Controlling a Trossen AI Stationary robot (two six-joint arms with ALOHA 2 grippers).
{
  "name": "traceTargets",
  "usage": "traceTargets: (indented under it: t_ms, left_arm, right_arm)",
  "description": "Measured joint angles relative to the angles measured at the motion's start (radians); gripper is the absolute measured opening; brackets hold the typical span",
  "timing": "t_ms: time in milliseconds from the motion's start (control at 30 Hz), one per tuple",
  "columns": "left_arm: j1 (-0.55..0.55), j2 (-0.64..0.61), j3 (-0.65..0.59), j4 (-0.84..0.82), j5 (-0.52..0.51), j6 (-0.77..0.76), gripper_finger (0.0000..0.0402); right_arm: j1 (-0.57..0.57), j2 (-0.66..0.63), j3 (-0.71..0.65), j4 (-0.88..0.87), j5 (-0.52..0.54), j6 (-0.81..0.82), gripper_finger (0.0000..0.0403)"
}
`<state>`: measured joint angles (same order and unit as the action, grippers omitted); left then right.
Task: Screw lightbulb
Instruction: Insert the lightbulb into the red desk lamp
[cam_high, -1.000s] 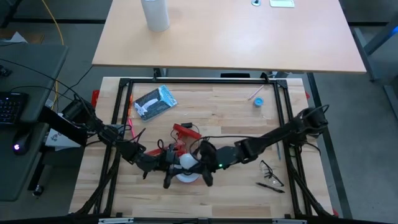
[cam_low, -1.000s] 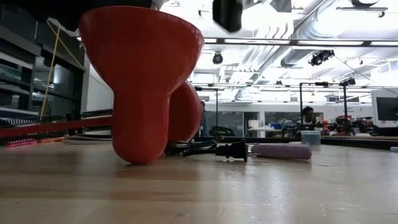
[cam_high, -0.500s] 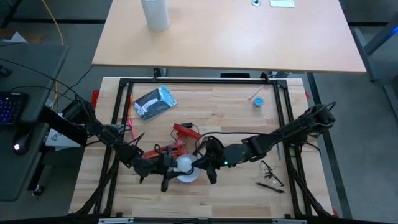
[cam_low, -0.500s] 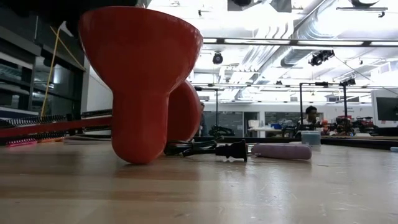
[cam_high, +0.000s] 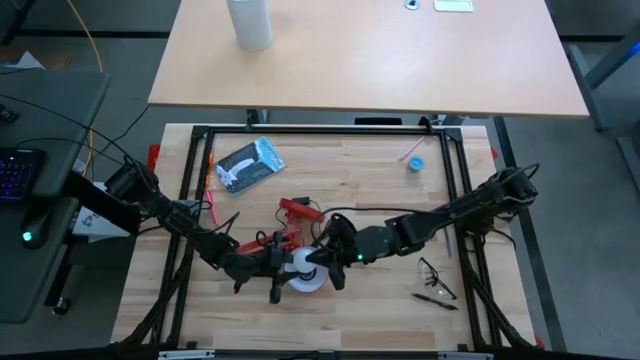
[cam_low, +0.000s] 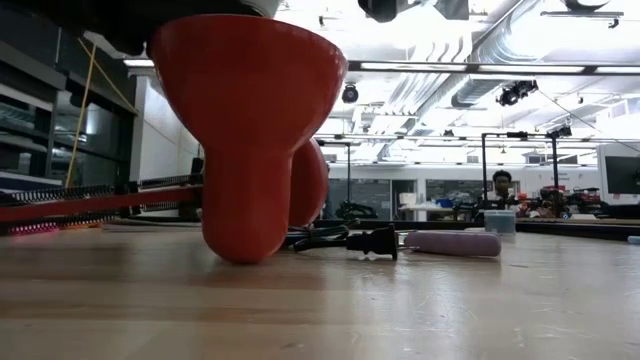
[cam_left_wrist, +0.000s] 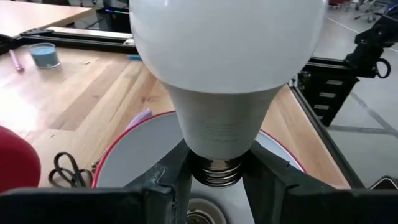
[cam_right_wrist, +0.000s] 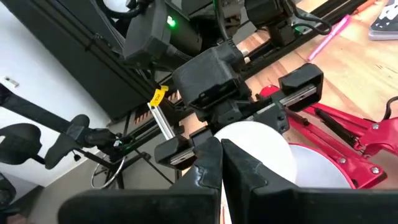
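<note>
**Holding the lightbulb over the lamp socket**

Landmark: the red lamp (cam_high: 292, 240), near the front middle of the wooden table (cam_high: 360, 180).

- Table: light wood inside a black frame (cam_high: 330, 131). A second, paler table (cam_high: 400, 60) stands beyond it, well apart from the lamp, with a white cylinder (cam_high: 250, 22) on top.
- Lamp: shade mouth faces up in the high view; in the low view the red shade (cam_low: 245, 130) fills the near left, its narrow end resting on the wood. A black plug (cam_low: 372, 240) and cord lie just behind it.
- Left gripper (cam_high: 277, 272): reaches the lamp from the left side. In the left wrist view its fingers (cam_left_wrist: 176, 180) are closed narrowly on the lightbulb (cam_left_wrist: 227, 68), clamping the grey screw base. The bulb stands base-down directly above the socket (cam_left_wrist: 200, 218) at the centre of the white shade interior (cam_left_wrist: 134, 152); threads still show above the socket.
- Right gripper (cam_high: 333, 265): just beside the lamp on its right. In the right wrist view its fingers (cam_right_wrist: 208, 165) sit almost together, tips just beside the white bulb dome; contact cannot be told.
- Small items: a black-and-white packet (cam_high: 248, 163) far-left of the lamp, a blue round object (cam_high: 415, 164) far-right, glasses (cam_high: 436, 270) to the right near the frame.
</note>
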<state>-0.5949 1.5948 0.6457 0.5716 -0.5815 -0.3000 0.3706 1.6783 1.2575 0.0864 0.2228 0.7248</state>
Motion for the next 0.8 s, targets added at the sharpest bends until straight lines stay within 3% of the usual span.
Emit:
traceTargets:
  t_ms: [533, 800]
  left_arm:
    - [-0.008, -0.003, 0.0, -0.028, 0.009, 0.0, 0.0117]
    - [-0.008, -0.002, 0.0, -0.026, 0.021, -0.011, 0.0168]
  right_arm:
    - [0.001, -0.001, 0.0, -0.036, -0.018, 0.0, 0.0]
    - [-0.003, 0.0, -0.002, -0.083, -0.017, -0.008, 0.0]
